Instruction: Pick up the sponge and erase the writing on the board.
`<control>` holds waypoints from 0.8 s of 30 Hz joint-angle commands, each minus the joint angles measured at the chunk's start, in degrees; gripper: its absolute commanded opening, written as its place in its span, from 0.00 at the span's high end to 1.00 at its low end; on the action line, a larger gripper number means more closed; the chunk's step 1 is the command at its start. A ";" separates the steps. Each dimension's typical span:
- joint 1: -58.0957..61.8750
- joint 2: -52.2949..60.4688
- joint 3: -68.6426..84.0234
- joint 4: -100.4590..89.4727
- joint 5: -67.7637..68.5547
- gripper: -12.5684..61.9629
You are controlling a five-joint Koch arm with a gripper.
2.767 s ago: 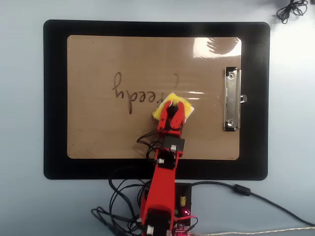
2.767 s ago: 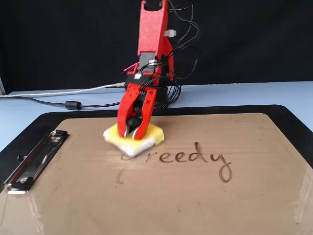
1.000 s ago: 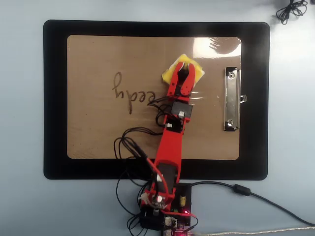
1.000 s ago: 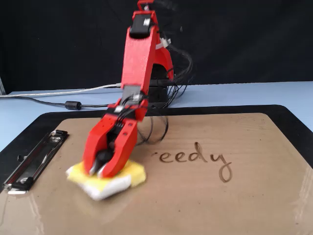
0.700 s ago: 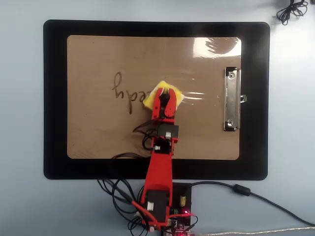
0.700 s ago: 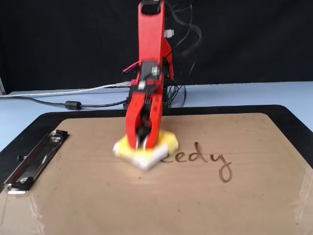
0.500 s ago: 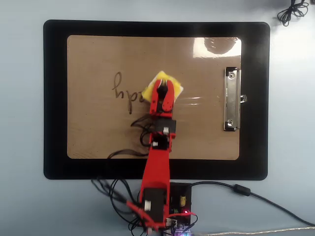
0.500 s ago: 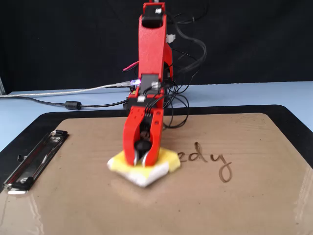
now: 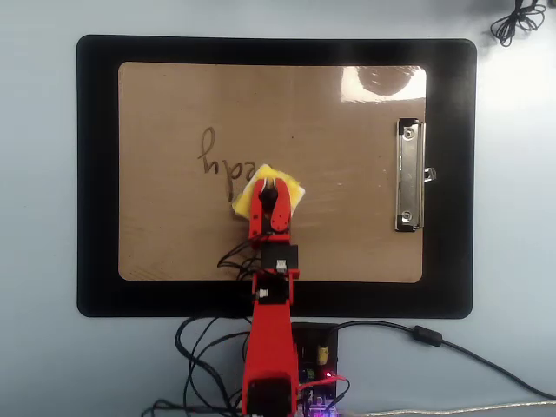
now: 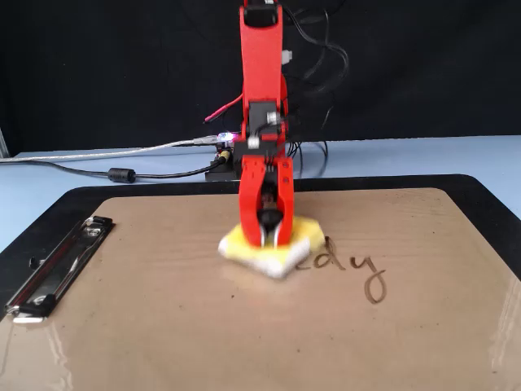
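The tan board [image 9: 174,226] lies on a black mat, its silver clip [image 9: 410,175] at the right in the overhead view. The board also shows in the fixed view [image 10: 163,326]. My red gripper [image 9: 269,187] is shut on the yellow sponge [image 9: 291,189] and presses it flat on the board. In the fixed view the gripper [image 10: 269,236] stands on the sponge [image 10: 244,243]. The sponge's black spot is hidden by the jaws. The writing [image 9: 219,162] now reads as "dy" plus part of a letter; the sponge touches its start. It also shows in the fixed view [image 10: 358,267].
The black mat [image 9: 95,174] lies on a pale blue table. The arm's base with its circuit board [image 9: 317,365] and several cables sits at the mat's near edge. A coiled cable [image 9: 517,22] lies at the top right corner.
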 commanded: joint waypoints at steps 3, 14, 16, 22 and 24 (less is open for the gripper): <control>-1.76 -6.68 -7.82 -0.18 -1.41 0.94; -1.85 4.57 -0.26 -0.62 -3.08 0.94; -1.93 -3.34 -5.80 -0.09 -4.75 0.94; -6.86 -26.63 -29.79 -0.79 -5.63 0.94; -9.76 -15.56 -16.52 -0.79 -8.17 0.94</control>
